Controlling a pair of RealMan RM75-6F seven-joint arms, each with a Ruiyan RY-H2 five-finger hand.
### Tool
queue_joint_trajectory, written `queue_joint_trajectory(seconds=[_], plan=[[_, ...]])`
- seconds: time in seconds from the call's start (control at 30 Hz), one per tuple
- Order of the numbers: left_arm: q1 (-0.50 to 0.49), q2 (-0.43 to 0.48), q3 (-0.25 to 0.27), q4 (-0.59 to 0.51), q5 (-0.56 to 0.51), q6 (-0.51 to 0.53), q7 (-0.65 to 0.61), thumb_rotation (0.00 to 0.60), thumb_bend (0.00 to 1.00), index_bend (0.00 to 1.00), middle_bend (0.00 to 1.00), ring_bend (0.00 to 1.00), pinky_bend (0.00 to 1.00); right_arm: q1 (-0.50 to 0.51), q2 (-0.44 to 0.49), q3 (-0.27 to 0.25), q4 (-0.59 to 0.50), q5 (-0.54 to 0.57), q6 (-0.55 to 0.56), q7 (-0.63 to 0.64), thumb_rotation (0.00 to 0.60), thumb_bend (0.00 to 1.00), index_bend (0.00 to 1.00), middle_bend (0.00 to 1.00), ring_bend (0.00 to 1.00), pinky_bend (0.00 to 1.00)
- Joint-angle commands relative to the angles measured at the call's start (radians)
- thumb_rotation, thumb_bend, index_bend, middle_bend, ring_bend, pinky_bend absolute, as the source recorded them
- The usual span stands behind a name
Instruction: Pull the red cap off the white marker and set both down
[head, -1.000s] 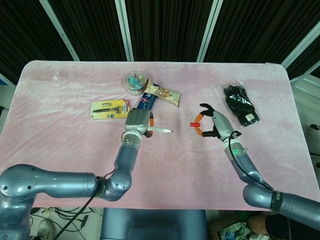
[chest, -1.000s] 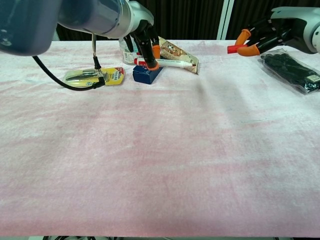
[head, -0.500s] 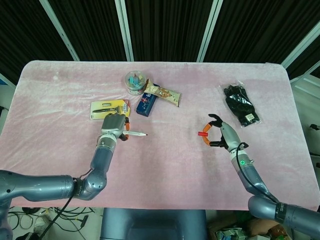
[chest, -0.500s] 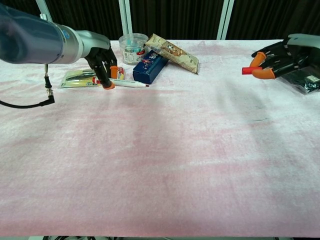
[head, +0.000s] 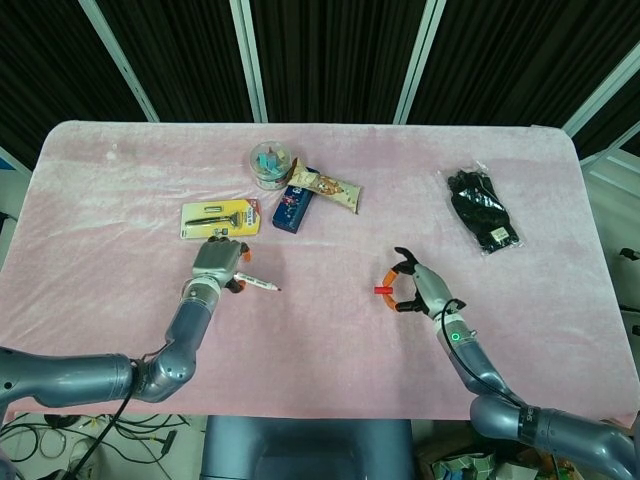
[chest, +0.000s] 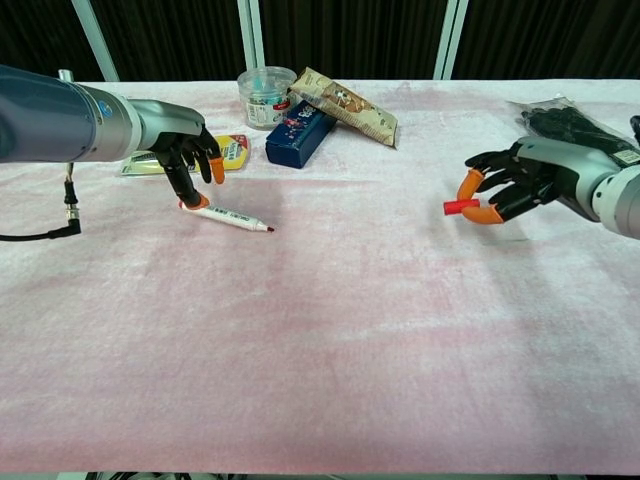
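The uncapped white marker (head: 258, 284) (chest: 232, 216) slants down to the pink cloth, with its dark tip pointing right. My left hand (head: 218, 262) (chest: 185, 160) pinches its rear end between orange-tipped fingers, just in front of the yellow pack. The small red cap (head: 383, 290) (chest: 457, 207) is off the marker and sticks out leftward from a pinch of my right hand (head: 415, 285) (chest: 520, 185). That hand hovers low over the cloth at the right, well apart from the marker.
Behind the left hand lie a yellow carded tool pack (head: 220, 217), a round clear tub (head: 270, 165), a blue box (head: 293, 205) and a snack bar wrapper (head: 328, 187). A bag of black gloves (head: 482, 210) lies at the far right.
Both hands came nearer and lower. The left hand carried the marker down and left until it slants onto the cloth. The right hand moved down with the cap.
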Motion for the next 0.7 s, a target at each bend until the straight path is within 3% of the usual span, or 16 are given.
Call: queue_joint_trajectory(seconds=[0.03, 0.23, 0.43, 0.57, 0.7], plan=[[-0.012, 0.010, -0.002, -0.009, -0.006, -0.008, 0.003, 0.600, 0.07, 0.04, 0.11, 0.00, 0.00, 0.038, 0.042, -0.025, -0.022, 0.065, -0.077, -0.072, 0.600, 0.00, 0.10, 0.00, 0.06, 0.16], [-0.005, 0.021, -0.028, -0.027, 0.045, -0.016, -0.066, 0.600, 0.04, 0.03, 0.08, 0.00, 0.00, 0.038, 0.085, -0.001, -0.067, 0.098, -0.063, -0.077, 0.600, 0.00, 0.03, 0.00, 0.06, 0.16], [-0.001, 0.076, -0.043, -0.086, 0.108, 0.022, -0.098, 0.600, 0.04, 0.06, 0.09, 0.00, 0.00, -0.006, 0.187, 0.070, -0.105, 0.039, -0.009, -0.003, 0.600, 0.00, 0.03, 0.00, 0.06, 0.16], [0.021, 0.142, -0.042, -0.154, 0.175, 0.050, -0.122, 0.600, 0.08, 0.08, 0.09, 0.00, 0.00, -0.037, 0.265, 0.092, -0.079, -0.002, 0.030, 0.014, 0.600, 0.00, 0.03, 0.00, 0.07, 0.16], [0.071, 0.239, -0.004, -0.245, 0.313, 0.089, -0.140, 0.600, 0.08, 0.10, 0.09, 0.00, 0.00, -0.075, 0.327, 0.091, 0.002, -0.045, 0.074, 0.017, 0.600, 0.01, 0.03, 0.00, 0.07, 0.16]])
